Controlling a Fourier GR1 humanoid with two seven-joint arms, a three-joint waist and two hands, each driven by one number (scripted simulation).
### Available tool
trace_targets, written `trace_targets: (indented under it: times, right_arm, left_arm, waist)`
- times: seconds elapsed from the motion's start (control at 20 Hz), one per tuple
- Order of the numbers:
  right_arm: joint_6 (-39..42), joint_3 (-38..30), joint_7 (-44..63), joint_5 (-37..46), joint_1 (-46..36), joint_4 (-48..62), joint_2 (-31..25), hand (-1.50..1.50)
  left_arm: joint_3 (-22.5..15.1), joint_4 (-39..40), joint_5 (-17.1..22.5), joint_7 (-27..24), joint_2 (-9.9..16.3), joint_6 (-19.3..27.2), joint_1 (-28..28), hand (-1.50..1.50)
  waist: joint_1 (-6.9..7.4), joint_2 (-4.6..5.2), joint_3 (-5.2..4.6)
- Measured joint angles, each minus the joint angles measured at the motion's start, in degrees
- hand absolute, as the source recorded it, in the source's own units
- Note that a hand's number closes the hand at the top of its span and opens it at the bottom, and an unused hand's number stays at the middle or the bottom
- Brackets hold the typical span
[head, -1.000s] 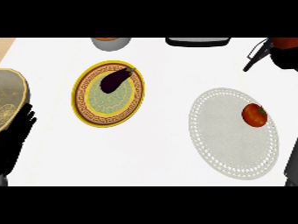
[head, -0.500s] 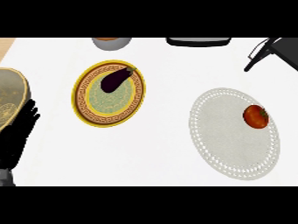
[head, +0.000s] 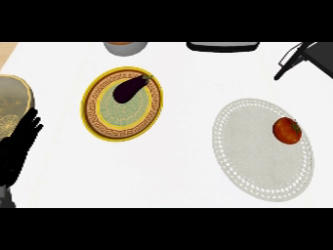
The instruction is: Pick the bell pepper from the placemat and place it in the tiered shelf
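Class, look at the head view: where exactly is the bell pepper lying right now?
The bell pepper lies at the view's right, on the upper right part of the round placemat, below the black tiered shelf.

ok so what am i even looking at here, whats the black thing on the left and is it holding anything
You are looking steeply down at a white kitchen counter, as from a humanoid robot's head. The black shape at the left edge is its left hand, fingers straight, holding nothing. The right hand is out of view. On the counter lie a gold-rimmed plate with an eggplant, a pale round placemat with a red-orange bell pepper, and a large bowl at the left. The dark frame at top right may be the shelf.
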Motion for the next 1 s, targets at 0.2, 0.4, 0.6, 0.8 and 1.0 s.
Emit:
trace_targets:
  times: [0.2,0.4,0.6,0.8,1.0]
  right_arm:
    - [-0.54,-0.85,-0.99,0.77,-1.21,5.15,-3.55,1.50]
    - [-2.32,-1.61,-2.88,1.04,-0.77,10.37,-6.93,1.50]
    - [-6.66,-2.48,-5.00,0.97,0.13,16.08,-9.34,1.50]
    - [-12.48,-4.49,-7.74,-0.26,1.55,21.21,-11.11,1.50]
    - [-17.65,-5.95,-9.48,-1.50,1.99,26.66,-12.19,1.50]
  left_arm:
    - [0.67,-0.01,0.31,-0.83,0.24,-0.67,0.96,0.00]
    - [0.65,-0.73,0.34,-0.44,-0.04,-0.89,1.41,0.00]
    - [0.73,-0.08,-0.04,-0.95,-0.21,-0.91,1.17,0.00]
    - [0.66,0.50,-0.23,-1.11,-0.32,-1.21,0.67,0.00]
    - [0.84,0.94,-0.29,-1.47,-0.62,-1.29,0.67,0.00]
  waist:
    - [0.10,0.03,0.00]
    - [0.12,0.07,0.02]
    - [0.16,0.13,0.03]
    - [0.19,0.18,0.04]
    - [0.27,0.20,0.05]
